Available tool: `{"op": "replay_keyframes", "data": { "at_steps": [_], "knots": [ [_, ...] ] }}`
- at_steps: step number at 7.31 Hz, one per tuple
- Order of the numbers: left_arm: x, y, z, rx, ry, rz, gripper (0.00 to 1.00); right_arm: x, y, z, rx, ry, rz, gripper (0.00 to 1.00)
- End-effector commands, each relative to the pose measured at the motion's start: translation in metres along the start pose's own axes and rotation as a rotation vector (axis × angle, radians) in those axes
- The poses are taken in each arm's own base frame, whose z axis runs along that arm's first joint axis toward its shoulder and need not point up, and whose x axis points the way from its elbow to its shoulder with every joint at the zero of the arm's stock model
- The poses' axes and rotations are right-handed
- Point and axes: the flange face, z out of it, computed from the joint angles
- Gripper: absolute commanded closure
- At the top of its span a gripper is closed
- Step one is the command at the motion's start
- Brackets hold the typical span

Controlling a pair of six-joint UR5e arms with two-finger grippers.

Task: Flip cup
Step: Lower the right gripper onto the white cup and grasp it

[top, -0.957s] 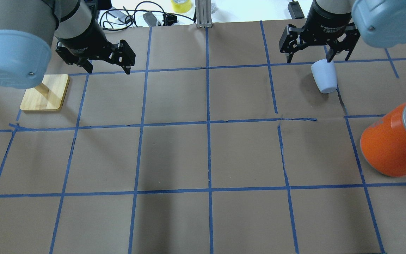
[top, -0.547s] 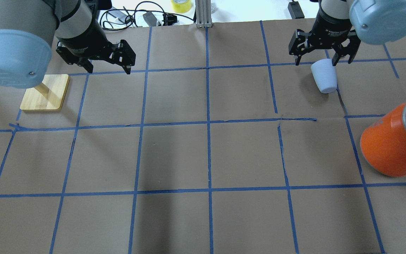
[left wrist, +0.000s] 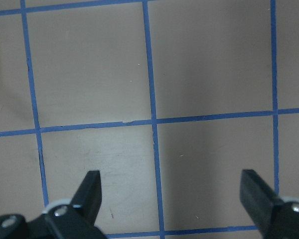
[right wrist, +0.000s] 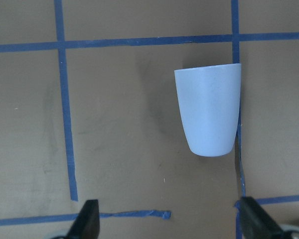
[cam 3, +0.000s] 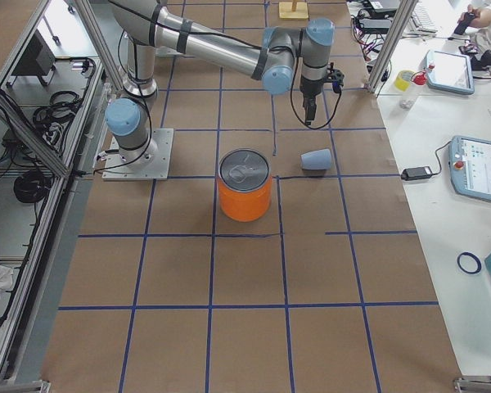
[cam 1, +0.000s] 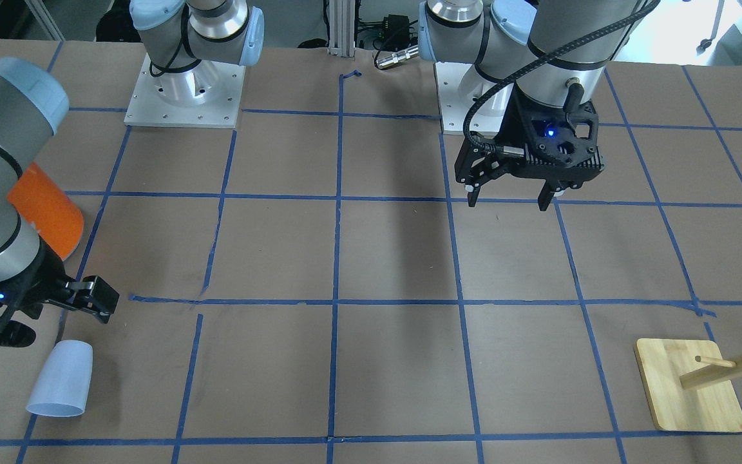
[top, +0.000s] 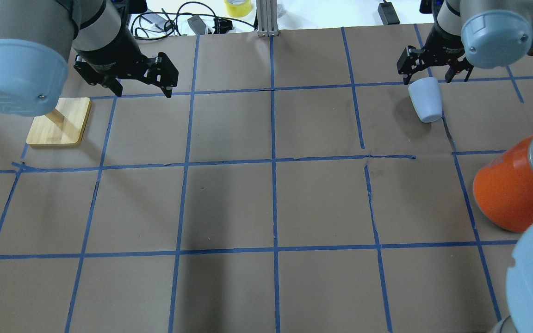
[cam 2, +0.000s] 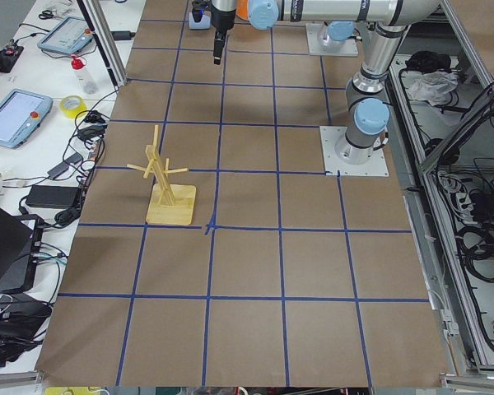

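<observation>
The pale lavender-blue cup (top: 425,99) lies on its side on the brown paper, wide rim pointing away from the robot. It also shows in the front view (cam 1: 60,380), the right side view (cam 3: 317,159) and the right wrist view (right wrist: 208,112). My right gripper (top: 435,77) is open and empty, hanging above the cup's narrow end without touching it; its fingertips (right wrist: 89,219) frame the bottom of the wrist view. My left gripper (top: 142,89) is open and empty above bare paper at the far left, also in the front view (cam 1: 509,202) and the left wrist view (left wrist: 172,184).
A large orange can with a silver top (top: 511,194) stands near the right edge, on the robot's side of the cup. A wooden peg stand (top: 58,122) sits at the far left. Cables and a yellow tape roll (top: 238,7) lie beyond the table's far edge.
My right gripper has moved right and down, toward the cup. The right arm's elbow has come into the lower right corner. Cup and left arm have not moved.
</observation>
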Motion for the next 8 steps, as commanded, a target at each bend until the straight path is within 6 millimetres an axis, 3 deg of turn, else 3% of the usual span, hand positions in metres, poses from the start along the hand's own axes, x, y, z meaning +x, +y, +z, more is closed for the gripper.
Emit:
{"op": "replay_keyframes", "data": {
  "at_steps": [1, 2, 5, 7, 8],
  "knots": [
    [0.0, 0.0, 0.0, 0.002, 0.001, 0.0, 0.0, 0.015, -0.019, 0.065, -0.021, -0.002, -0.034, 0.0],
    [-0.001, 0.0, -0.002, 0.005, -0.002, -0.002, 0.0, 0.019, -0.026, 0.091, -0.031, 0.01, -0.063, 0.0],
    [-0.001, 0.0, -0.002, 0.005, 0.0, -0.002, 0.0, 0.026, -0.028, 0.12, -0.063, 0.057, -0.128, 0.0],
    [-0.001, 0.0, -0.001, 0.002, 0.001, -0.001, 0.0, 0.049, -0.03, 0.136, -0.082, 0.05, -0.148, 0.0],
    [-0.001, 0.0, -0.001, 0.002, 0.0, -0.001, 0.0, 0.049, -0.034, 0.146, -0.066, 0.055, -0.149, 0.0]
  ]
}}
